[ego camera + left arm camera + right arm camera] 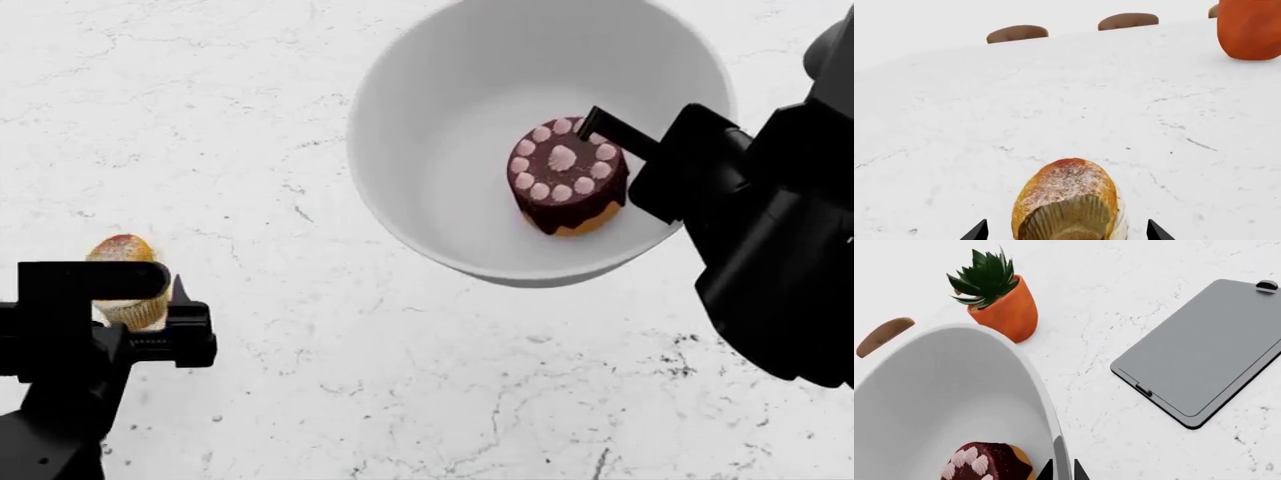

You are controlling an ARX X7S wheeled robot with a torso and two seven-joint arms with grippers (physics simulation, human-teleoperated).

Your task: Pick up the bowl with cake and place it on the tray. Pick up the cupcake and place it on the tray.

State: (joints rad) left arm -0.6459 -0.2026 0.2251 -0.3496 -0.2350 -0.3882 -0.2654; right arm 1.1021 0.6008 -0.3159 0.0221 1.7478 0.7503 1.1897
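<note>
The white bowl (454, 120) holds the chocolate cake (567, 175) with pink dollops. My right gripper (603, 128) is shut on the bowl's right rim, one finger inside and one outside. In the right wrist view the rim (1047, 410) runs between the jaws of that gripper (1062, 471), with the cake (984, 462) beside them. The dark grey tray (1207, 350) lies on the table beyond the bowl. The cupcake (1067, 200) lies on its side, wrapper toward my open left gripper (1067, 234), between its fingertips (977, 232) without touching them. It also shows in the head view (123, 262).
A spiky green plant in an orange pot (1004, 310) stands behind the bowl and also shows in the left wrist view (1249, 30). Brown chair backs (1017, 34) line the far edge of the white marble table (334, 350).
</note>
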